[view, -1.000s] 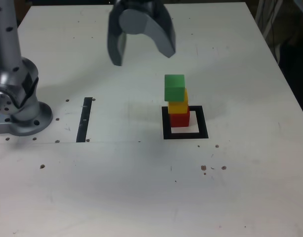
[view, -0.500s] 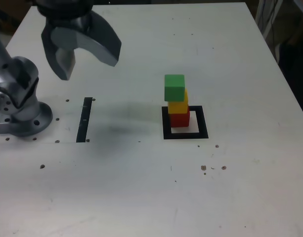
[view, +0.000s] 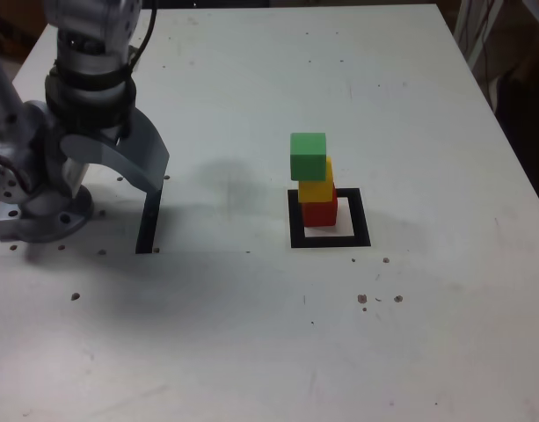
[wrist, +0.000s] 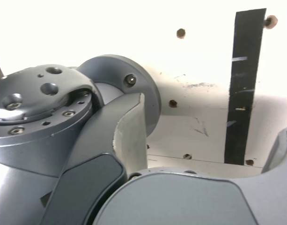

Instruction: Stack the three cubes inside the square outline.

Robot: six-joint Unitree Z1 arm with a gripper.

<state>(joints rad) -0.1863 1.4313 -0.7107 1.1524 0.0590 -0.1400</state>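
We are seeing the gripper [view: 111,176] hanging empty, jaws spread wide, beside the arm's base [view: 40,215]. The green cube [view: 308,156] is sitting on yellow [view: 316,189] on red [view: 319,212], inside the square outline [view: 329,237].

Three cubes stand in one column, well apart from the open fingers [view: 76,171], toward the exterior view's right. The red cube [view: 319,213] sits at the bottom, on the white centre of the square outline [view: 330,239], close to its far edge. The yellow cube [view: 316,189] rests on it. The green cube [view: 308,156] tops the column, shifted slightly toward the exterior view's left, overhanging the yellow one.
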